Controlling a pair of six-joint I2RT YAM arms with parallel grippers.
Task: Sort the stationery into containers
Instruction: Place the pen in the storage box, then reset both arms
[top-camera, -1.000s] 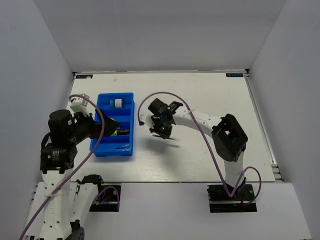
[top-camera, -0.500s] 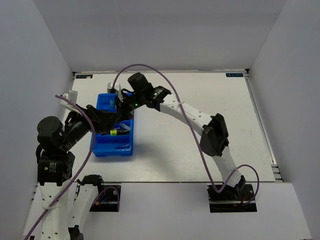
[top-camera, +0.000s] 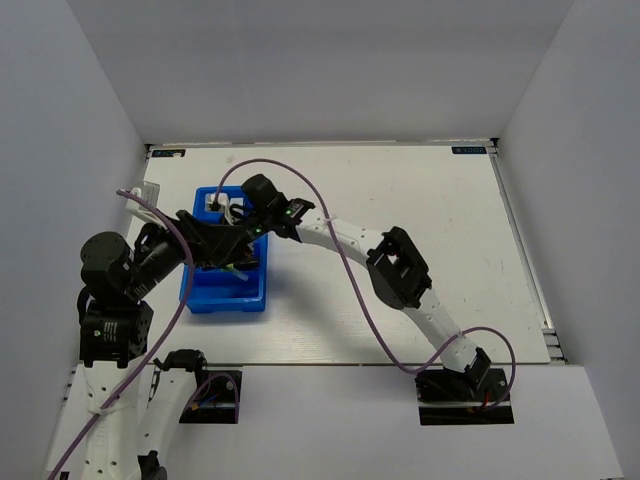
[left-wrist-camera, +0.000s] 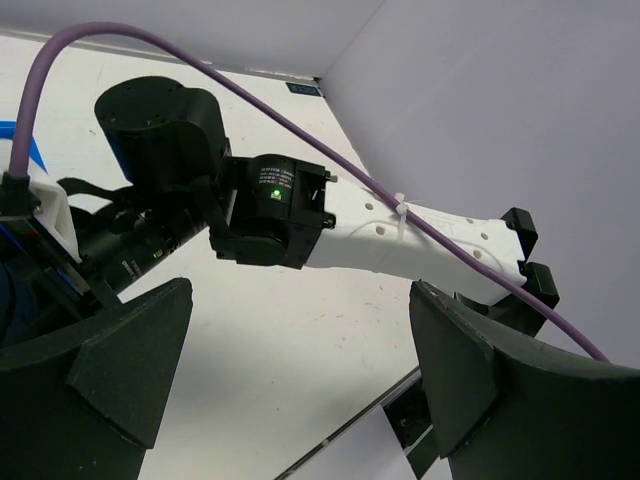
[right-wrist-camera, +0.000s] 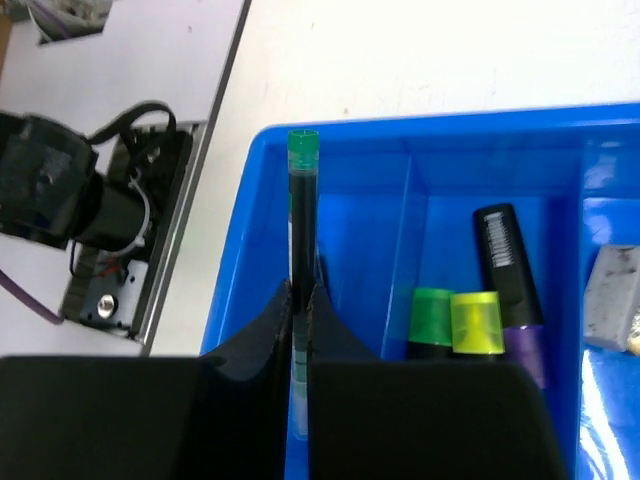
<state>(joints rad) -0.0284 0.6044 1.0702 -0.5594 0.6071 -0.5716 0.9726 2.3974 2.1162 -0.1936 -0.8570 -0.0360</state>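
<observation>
R arm's right tool (right-wrist-camera: 300, 300) is clenched on a thin dark pen w/ green cap (right-wrist-camera: 303, 200); cap end points to 12 o'clock in the wrist view. The pen hangs inside the left wall of the bright blue rectangular plastic tray (right-wrist-camera: 236, 285), above its end compartment. Next compartment, at approx 4 o'clock from the pen: green-capped black highlighter (right-wrist-camera: 432, 322) touching yellow-capped black highlighter (right-wrist-camera: 477, 324), w/ purple-tipped black marker (right-wrist-camera: 508, 275) just beside them. Pale grey eraser (right-wrist-camera: 612, 298) is one compartment further, at 3 o'clock.

Top view: the tray sits at approx 9 o'clock on the white tabletop (top-camera: 420, 200), both arms over it. Left tool (left-wrist-camera: 300, 335) is released, fingers spread wide, nothing between them.
</observation>
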